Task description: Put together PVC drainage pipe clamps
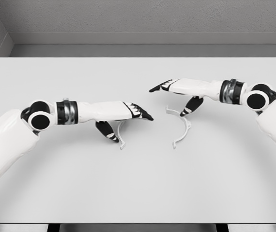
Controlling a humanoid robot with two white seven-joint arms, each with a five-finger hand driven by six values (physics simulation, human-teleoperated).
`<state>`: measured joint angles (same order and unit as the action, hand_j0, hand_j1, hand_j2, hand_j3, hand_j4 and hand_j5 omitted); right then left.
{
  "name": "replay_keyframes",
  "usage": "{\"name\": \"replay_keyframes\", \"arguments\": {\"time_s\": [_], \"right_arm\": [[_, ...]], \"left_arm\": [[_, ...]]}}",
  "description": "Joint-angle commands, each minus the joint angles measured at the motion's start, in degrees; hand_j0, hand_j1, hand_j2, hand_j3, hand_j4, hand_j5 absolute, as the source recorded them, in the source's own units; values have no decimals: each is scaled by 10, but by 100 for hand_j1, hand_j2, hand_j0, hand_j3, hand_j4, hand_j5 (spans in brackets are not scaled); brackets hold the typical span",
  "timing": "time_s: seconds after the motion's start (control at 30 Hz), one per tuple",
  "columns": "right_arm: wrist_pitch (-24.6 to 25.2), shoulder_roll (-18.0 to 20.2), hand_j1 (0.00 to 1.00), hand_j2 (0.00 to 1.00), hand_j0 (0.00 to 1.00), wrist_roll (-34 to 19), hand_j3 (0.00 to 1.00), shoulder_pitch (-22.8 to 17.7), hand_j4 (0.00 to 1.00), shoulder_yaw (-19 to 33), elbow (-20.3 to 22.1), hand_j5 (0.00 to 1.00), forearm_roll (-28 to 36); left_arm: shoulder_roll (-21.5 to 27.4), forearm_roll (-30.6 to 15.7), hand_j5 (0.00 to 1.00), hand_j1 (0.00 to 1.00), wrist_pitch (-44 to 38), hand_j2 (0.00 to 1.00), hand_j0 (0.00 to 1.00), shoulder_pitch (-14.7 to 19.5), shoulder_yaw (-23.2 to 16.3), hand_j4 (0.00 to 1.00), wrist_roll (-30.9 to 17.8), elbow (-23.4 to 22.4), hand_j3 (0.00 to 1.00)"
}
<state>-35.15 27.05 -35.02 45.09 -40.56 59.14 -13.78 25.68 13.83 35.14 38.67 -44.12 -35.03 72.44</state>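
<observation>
You have two white clamp halves lying on the pale worktop [138, 183], well apart from each other. The left clamp half [122, 137] sits just under your left robot hand [128, 116], whose fingers stretch out flat toward the middle while the thumb hangs down beside the curved piece; it grips nothing. The right clamp half [182, 126] lies near the centre, its arc opening to the left. Your right robot hand [176, 92] hovers above its upper end, fingers extended leftward and thumb pointing down close to the piece, also open and holding nothing
</observation>
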Motion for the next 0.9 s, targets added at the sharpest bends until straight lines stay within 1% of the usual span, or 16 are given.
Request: {"name": "replay_keyframes", "arguments": {"time_s": [0.0, 0.03, 0.07, 0.13, 0.17, 0.2, 0.27, 0.3, 0.33, 0.43, 0.47, 0.57, 0.63, 0.7, 0.73, 0.87], "right_arm": [[2, 2, 100, 100, 100, 0, 100, 0, 100, 3, 2, 100, 5], [2, 4, 100, 100, 100, 0, 100, 2, 100, 11, 0, 100, 6], [2, 6, 100, 100, 100, 0, 100, 1, 100, 33, -2, 100, 12], [2, 20, 100, 100, 100, 0, 100, -4, 100, 61, -5, 100, 13], [2, 29, 100, 100, 100, 0, 100, -8, 100, 85, -16, 100, 13], [2, 39, 100, 100, 100, 0, 100, -10, 100, 97, -24, 100, 13], [2, 55, 100, 100, 100, 0, 100, -11, 100, 97, -34, 100, 13], [2, 56, 100, 100, 100, 0, 100, -15, 100, 97, -52, 100, 13], [2, 56, 100, 100, 100, 0, 100, -16, 100, 96, -60, 100, 13], [2, 55, 100, 100, 100, 0, 100, -43, 100, 90, -61, 100, 13], [2, 56, 100, 100, 100, 0, 100, -47, 100, 88, -61, 100, 13], [2, 53, 100, 100, 100, 0, 100, -47, 100, 76, -56, 100, 16], [2, 53, 100, 100, 100, 0, 100, -47, 100, 75, -56, 100, 38], [2, 53, 100, 100, 100, 0, 100, -46, 100, 42, -56, 100, 70], [2, 53, 100, 100, 100, 0, 100, -45, 100, 36, -56, 100, 77], [2, 52, 100, 100, 100, 0, 100, -45, 100, 29, -56, 100, 88]], "left_arm": [[-7, 3, 100, 100, -1, 100, 100, 0, -3, 100, 0, 0, 100], [-7, 3, 100, 100, -1, 100, 100, 0, -3, 100, 0, 0, 100], [-7, 3, 100, 100, -1, 100, 100, 0, -3, 100, 0, 0, 100], [-8, 3, 100, 100, -1, 100, 100, 0, -3, 100, 0, 0, 100], [-8, 3, 100, 100, -1, 100, 100, -1, -2, 100, 0, 0, 100], [-11, 3, 100, 100, -1, 100, 100, 0, -3, 100, 0, 0, 100], [-12, 4, 100, 100, -1, 100, 100, 0, -3, 100, 0, -3, 100], [-12, 4, 100, 100, -1, 100, 100, 0, -2, 100, 0, -3, 100], [-12, 4, 100, 100, -1, 100, 100, 0, -2, 100, 0, -3, 100], [-20, 4, 100, 100, -1, 100, 100, 1, -3, 100, 0, -3, 100], [-22, 4, 100, 100, -1, 100, 100, 1, -3, 100, 0, -2, 100], [-26, 4, 100, 100, -1, 100, 100, 2, -3, 100, 0, -2, 100], [-27, 4, 100, 100, -1, 100, 100, 3, -3, 100, 0, -2, 100], [-28, 4, 100, 100, -1, 100, 100, 4, -3, 100, 0, -3, 100], [-28, 4, 100, 100, -1, 100, 100, 5, -3, 100, 0, -3, 100], [-32, 5, 100, 100, -1, 100, 100, 7, -3, 100, 0, -3, 100]]}}
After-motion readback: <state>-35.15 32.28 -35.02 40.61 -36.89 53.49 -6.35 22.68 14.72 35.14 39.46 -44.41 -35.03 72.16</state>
